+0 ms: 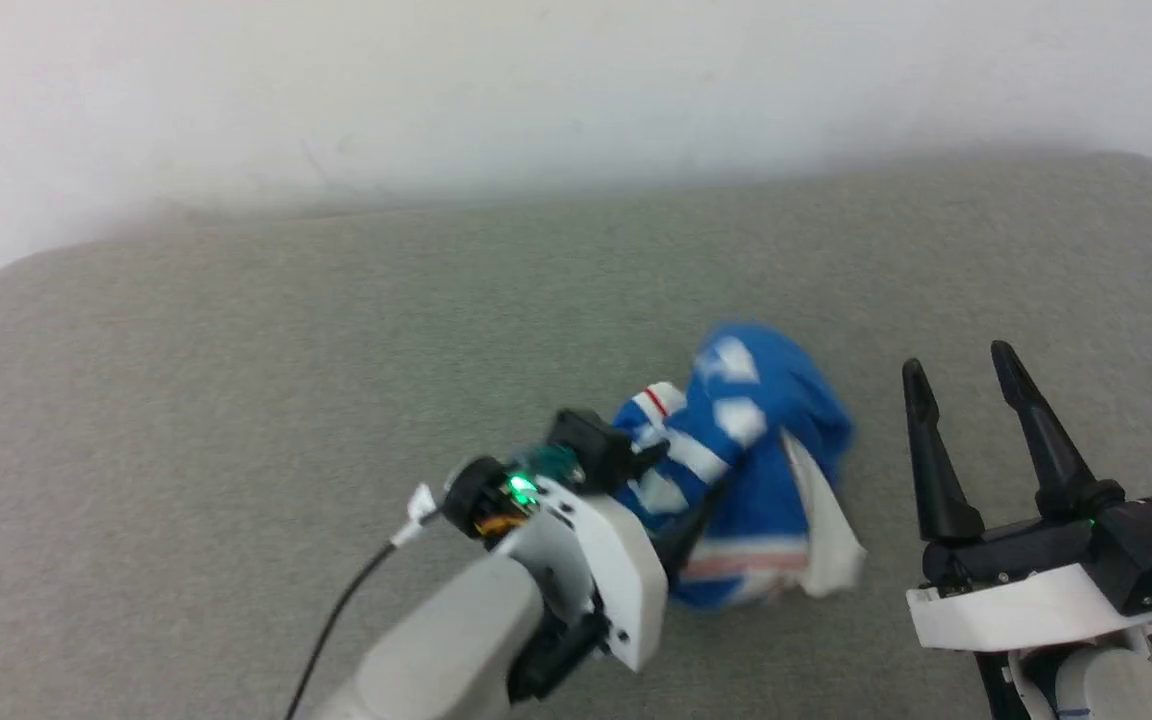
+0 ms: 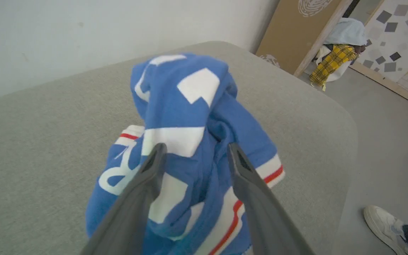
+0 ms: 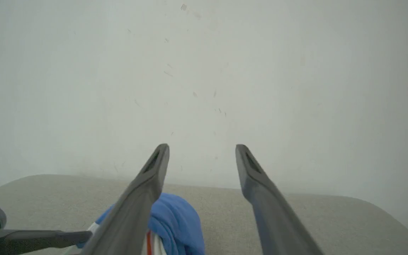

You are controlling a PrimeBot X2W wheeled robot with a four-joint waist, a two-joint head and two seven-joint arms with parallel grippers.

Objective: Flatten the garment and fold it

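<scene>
The garment (image 1: 746, 440) is a crumpled blue heap with white lettering and red-and-white trim, lying on the grey padded table (image 1: 236, 400), right of centre. My left gripper (image 1: 684, 480) reaches into the heap from the left. In the left wrist view its fingers (image 2: 154, 170) stand apart, open, with bunched blue fabric (image 2: 190, 117) between and beyond them. My right gripper (image 1: 958, 360) is open and holds nothing, just right of the garment. In the right wrist view it (image 3: 201, 148) points at the wall, with the garment (image 3: 175, 219) low on its left.
A pale wall (image 1: 536, 90) runs behind the table, whose far corners are rounded. Past the table's right edge I see the floor, a person's white shoe (image 2: 384, 223), a leaning brown board (image 2: 296, 32) and yellow plaid cloth (image 2: 331, 60).
</scene>
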